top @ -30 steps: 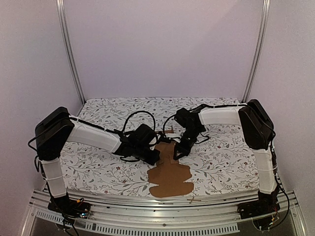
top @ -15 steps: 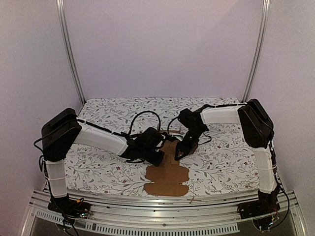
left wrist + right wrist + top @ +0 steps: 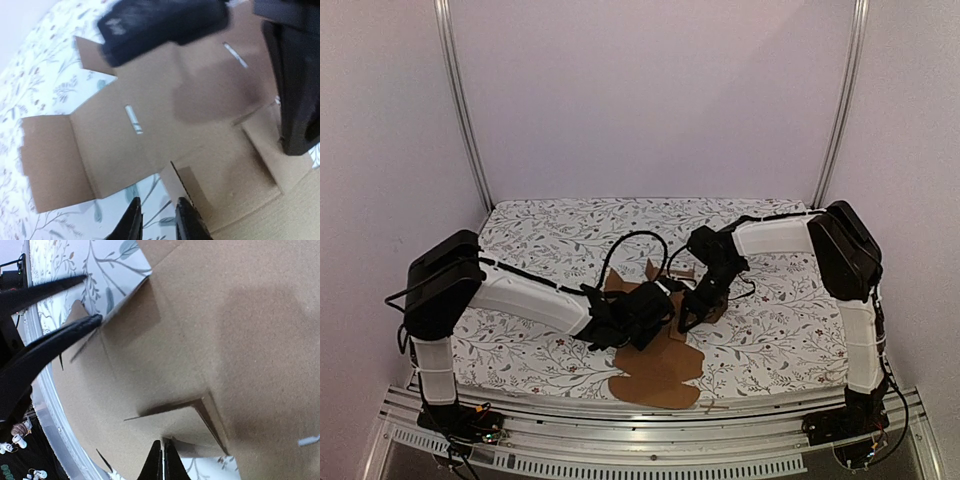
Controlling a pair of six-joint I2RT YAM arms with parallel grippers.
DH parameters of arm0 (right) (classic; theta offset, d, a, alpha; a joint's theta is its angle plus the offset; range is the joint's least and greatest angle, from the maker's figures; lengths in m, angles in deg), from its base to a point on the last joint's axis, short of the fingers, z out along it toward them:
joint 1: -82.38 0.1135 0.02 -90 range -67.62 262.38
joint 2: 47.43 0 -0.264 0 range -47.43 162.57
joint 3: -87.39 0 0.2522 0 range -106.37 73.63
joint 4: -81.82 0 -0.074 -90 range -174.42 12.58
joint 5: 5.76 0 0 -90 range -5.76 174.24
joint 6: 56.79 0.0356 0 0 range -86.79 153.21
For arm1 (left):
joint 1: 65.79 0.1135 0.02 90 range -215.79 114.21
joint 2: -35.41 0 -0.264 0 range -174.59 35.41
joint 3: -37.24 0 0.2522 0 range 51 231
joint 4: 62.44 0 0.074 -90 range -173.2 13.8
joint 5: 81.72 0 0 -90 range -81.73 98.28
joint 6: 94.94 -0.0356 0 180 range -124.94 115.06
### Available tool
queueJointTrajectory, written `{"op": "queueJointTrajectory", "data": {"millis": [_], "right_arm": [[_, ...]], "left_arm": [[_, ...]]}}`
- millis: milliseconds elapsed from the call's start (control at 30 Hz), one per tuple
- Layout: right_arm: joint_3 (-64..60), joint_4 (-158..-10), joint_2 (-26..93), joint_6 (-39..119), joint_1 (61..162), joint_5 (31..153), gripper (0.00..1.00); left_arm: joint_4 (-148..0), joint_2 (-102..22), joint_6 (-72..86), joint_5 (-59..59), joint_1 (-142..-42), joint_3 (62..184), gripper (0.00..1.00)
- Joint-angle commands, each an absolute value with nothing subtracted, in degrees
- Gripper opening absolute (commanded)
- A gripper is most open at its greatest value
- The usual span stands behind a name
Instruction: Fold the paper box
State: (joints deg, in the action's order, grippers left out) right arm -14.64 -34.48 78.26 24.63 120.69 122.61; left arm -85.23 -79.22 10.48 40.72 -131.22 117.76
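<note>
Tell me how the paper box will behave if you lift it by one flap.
Probably light: the paper box is a thin, flat cardboard sheet. Lifted by one flap, it would likely bend at its scored creases rather than rise as one piece. Pushed, it may slide over the floral cloth.

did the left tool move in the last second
Yes. The left tool turned and rose slightly, over the paper box.

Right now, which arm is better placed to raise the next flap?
Left, I'd say: the left gripper is open beside a raised flap of the box; the right gripper is shut and would have to open first.
</note>
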Motion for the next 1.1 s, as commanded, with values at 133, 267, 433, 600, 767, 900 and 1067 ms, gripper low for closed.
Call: {"op": "queueJointTrajectory", "data": {"millis": [133,267,433,600,767,900,1067], "right_arm": [[-24.53,-20.83,61.25,16.19,114.38,135.50,0.12],[-31.16,-18.20,53.19,11.95,114.10,129.02,0.30],[-11.28,-48.34,35.74,16.88,113.93,101.02,0.99],[-8.31,-47.30,36.43,24.12,111.71,104.84,0.99],[-5.23,-46.29,37.74,21.58,111.72,106.25,0.99],[-4.60,-44.31,40.41,20.87,111.71,106.31,0.93],[-3.49,-42.93,42.36,20.09,111.72,106.85,0.90]], "left_arm": [[-91.53,-60.57,-1.43,59.33,-131.89,127.18,0.53],[-86.25,-52.72,3.43,67.48,-129.61,123.96,0.99],[-99.74,-48.80,14.63,43.66,-117.80,123.57,0.98],[-99.86,-49.62,23.73,24.84,-108.59,115.87,0.90],[-104.28,-60.72,25.20,19.98,-106.50,120.09,0.80],[-104.20,-68.73,25.54,17.22,-106.49,124.01,0.79],[-106.43,-76.01,25.86,18.91,-106.41,129.07,0.69]]}}
